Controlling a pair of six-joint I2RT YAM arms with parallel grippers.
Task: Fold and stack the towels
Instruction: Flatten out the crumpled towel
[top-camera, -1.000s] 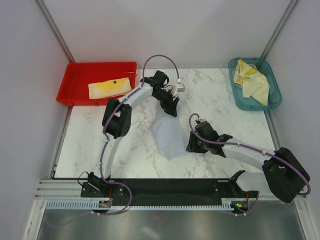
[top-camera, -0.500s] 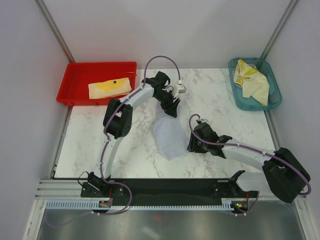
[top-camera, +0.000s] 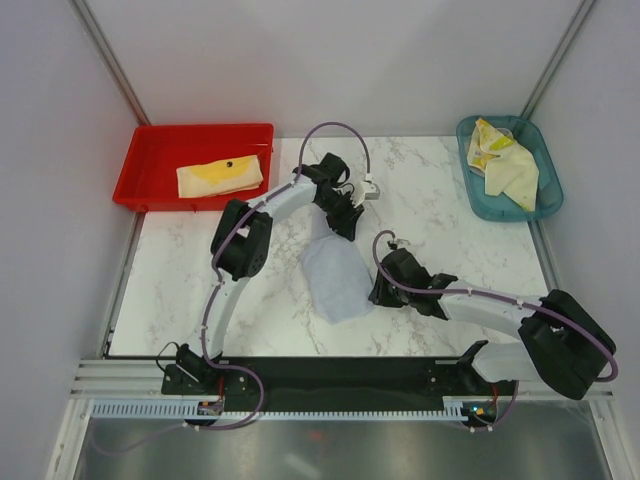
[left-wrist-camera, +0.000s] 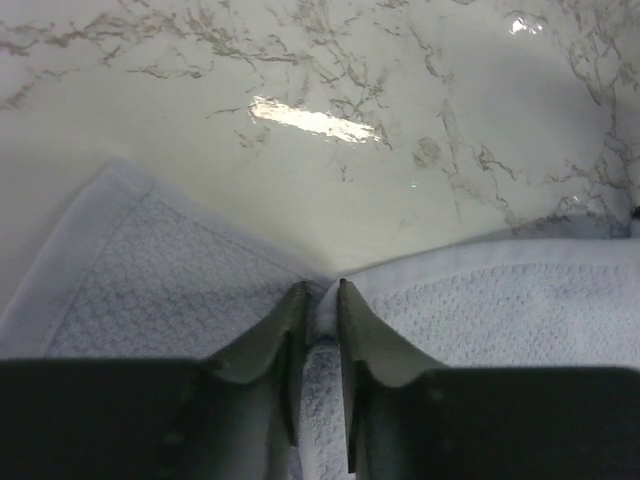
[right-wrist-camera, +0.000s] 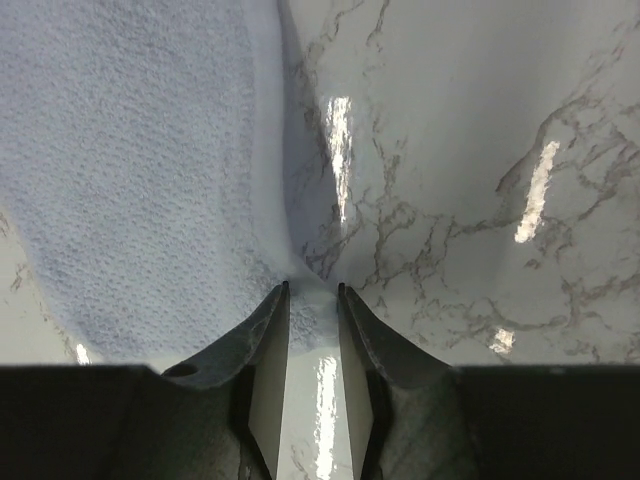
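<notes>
Left pincer (left-wrist-camera: 318, 290) is pinching the lavender towel (top-camera: 335, 280) by its right hem on the worktop (top-camera: 440, 210); your right pincer (right-wrist-camera: 312, 290) is sitting narrowed at its edge, can't tell if it's gripping, so that thin bite is risking slipping out

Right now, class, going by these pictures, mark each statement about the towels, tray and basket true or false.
1. The pale lavender-blue towel lies on the white marble table. True.
2. The red plastic tray is empty. False: a folded cream-yellow towel lies in it.
3. The teal plastic basket holds crumpled yellow cloths. True.
4. The left arm's jaws hang above the basket. False: they pinch the lavender towel's right edge.
</notes>
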